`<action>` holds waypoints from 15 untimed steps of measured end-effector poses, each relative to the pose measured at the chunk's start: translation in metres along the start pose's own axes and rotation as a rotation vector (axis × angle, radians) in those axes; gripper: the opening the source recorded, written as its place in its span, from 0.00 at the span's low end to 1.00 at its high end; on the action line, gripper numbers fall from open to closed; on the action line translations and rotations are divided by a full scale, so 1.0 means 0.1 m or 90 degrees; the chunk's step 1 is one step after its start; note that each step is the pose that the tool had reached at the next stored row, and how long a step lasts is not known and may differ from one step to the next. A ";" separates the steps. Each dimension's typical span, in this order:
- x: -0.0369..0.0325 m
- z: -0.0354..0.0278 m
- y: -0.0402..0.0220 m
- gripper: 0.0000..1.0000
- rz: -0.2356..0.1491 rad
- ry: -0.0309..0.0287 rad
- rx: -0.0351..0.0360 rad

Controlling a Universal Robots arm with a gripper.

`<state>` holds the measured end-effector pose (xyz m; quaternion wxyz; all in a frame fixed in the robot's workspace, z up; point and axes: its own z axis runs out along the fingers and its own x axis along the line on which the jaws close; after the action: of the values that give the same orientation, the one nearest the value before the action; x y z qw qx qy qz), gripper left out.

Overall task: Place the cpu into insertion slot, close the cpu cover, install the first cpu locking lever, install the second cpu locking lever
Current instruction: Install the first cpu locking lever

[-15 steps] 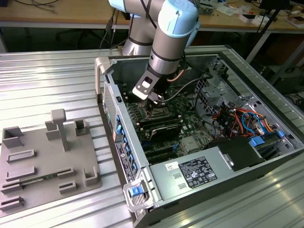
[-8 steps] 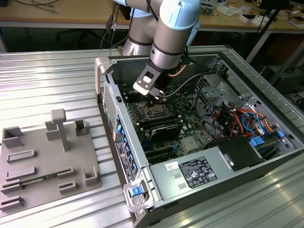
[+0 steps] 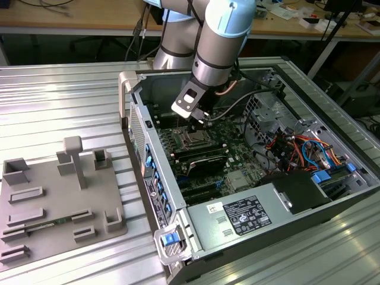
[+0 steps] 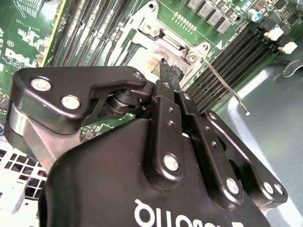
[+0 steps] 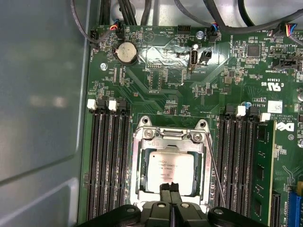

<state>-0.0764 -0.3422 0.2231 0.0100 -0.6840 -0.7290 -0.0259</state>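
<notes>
While the cpu cover (image 5: 140, 163) lies lowered over the seated cpu (image 5: 169, 165) on the motherboard (image 5: 165, 94), the lever step looks in hand | gripper (image 5: 169, 188) fingers together, tips at the cover's edge | locking lever (image 5: 214, 172) looks unlatched, thin: catching it needs fine aim | second wrist view shows it raised off the motherboard, first wrist view flattens it

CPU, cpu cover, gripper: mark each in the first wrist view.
cpu (image 5: 169, 168), first wrist view, middle of its metal top.
cpu cover (image 5: 140, 165), first wrist view, one side rail of the frame.
gripper (image 5: 170, 187), first wrist view, midway between its fingertips.
</notes>
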 end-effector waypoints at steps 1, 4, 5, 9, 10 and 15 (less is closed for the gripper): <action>0.000 0.000 0.000 0.11 0.000 0.0000 0.0000; -0.001 0.000 0.012 0.11 0.000 0.0000 0.0000; -0.001 0.000 0.013 0.11 0.000 0.0000 0.0000; 0.000 -0.004 0.007 0.11 0.000 0.0000 0.0000; 0.001 -0.011 0.003 0.11 0.000 -0.0001 0.0001; 0.005 -0.039 -0.034 0.11 0.000 0.0000 0.0000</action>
<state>-0.0798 -0.3421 0.2270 0.0100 -0.6837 -0.7292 -0.0259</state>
